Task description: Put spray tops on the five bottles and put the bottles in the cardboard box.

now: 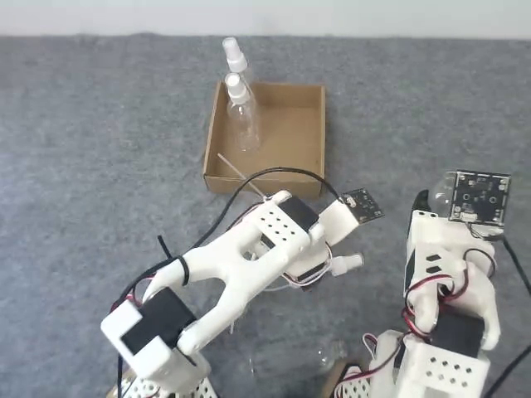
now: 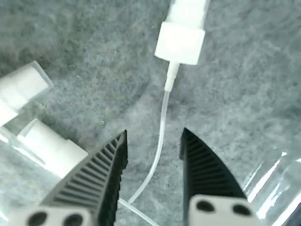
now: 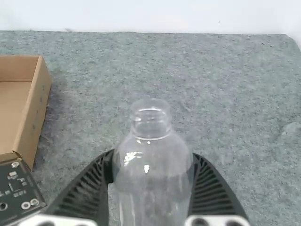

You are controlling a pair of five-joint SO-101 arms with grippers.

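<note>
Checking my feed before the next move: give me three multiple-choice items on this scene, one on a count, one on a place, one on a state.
1. How many capped bottles are at the cardboard box? A) none B) two C) five
2. Where does the loose spray top lie? A) on the carpet ahead of the left gripper B) in the box C) screwed on a bottle
3. The bottle in the right gripper is: A) capped B) crushed flat C) open-necked, no top
Answers: 1 B, two white tops show there in the high view; 2 A, it lies beyond the open jaws; 3 C, its neck is bare.
</note>
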